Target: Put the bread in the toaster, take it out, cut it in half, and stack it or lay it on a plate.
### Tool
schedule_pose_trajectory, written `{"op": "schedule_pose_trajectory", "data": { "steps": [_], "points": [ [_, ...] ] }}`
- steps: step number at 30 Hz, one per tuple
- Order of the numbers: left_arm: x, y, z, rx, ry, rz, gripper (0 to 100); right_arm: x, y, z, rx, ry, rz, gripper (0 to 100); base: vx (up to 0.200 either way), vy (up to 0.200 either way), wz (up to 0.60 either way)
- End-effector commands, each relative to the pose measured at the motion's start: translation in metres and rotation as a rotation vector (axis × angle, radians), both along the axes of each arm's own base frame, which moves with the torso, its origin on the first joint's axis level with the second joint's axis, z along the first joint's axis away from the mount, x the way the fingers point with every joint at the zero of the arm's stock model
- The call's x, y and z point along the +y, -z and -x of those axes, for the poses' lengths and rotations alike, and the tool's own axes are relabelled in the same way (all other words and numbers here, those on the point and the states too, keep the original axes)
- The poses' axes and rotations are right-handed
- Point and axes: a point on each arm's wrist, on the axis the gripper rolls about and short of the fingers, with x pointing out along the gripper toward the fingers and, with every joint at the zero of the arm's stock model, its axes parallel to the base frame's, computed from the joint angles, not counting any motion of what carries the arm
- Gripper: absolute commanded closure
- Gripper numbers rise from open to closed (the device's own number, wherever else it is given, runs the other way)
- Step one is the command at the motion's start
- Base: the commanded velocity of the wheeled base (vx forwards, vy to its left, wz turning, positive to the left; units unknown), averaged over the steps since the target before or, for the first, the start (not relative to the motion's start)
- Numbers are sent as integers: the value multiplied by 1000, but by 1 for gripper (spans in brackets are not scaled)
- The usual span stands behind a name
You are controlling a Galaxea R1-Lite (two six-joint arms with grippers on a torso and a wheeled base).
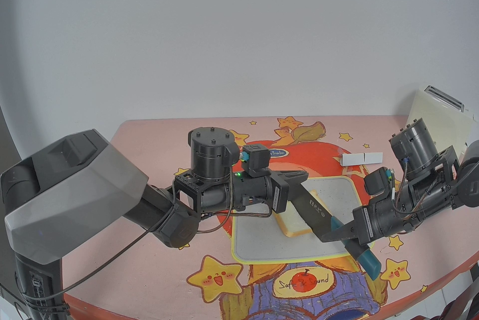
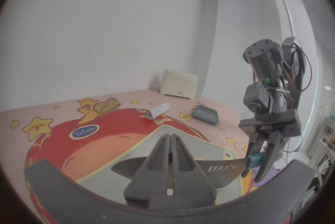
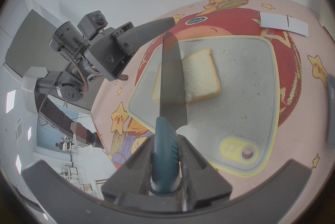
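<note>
A slice of white bread (image 1: 293,225) lies flat on the pale cutting board (image 1: 259,238) mid-table. My right gripper (image 1: 349,236) is shut on the teal handle of a knife (image 1: 314,211). In the right wrist view the dark blade (image 3: 172,78) lies over the bread (image 3: 200,74), across its middle, with the handle (image 3: 165,151) between my fingers. My left gripper (image 1: 303,176) is shut and empty, hovering just above the board near the knife's tip (image 3: 169,36). The cream toaster (image 1: 439,116) stands at the far right.
A folded white card (image 1: 361,159) lies behind the board. A grey tray (image 2: 205,114) sits between the board and the toaster (image 2: 179,84). The table's front edge runs close below the knife handle; the left half of the table has free room.
</note>
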Motion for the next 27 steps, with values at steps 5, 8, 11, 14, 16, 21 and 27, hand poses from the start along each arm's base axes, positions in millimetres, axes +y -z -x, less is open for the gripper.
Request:
{"op": "schedule_pose_trajectory", "data": {
  "steps": [5,8,11,14,16,21,27],
  "points": [
    [0,4,-1,11,-1,-9,100,1,-2,2,-9,-10,-8,100,0,0,0],
    [0,2,0,7,-1,-5,100,0,-1,2,-3,-9,-4,100,0,0,0],
    [1,0,-1,1,-2,-2,100,0,1,3,8,-9,3,100,0,0,0],
    [0,-3,-1,-6,-1,6,100,0,2,3,13,-7,7,100,0,0,0],
    [1,-10,1,-17,-1,14,100,1,4,2,20,-7,11,100,0,0,0],
    [0,-15,3,-25,3,21,100,2,8,0,36,-5,20,100,0,0,0],
    [2,-25,5,-43,3,35,100,3,10,-2,41,-5,25,100,0,0,0]
  ]
}}
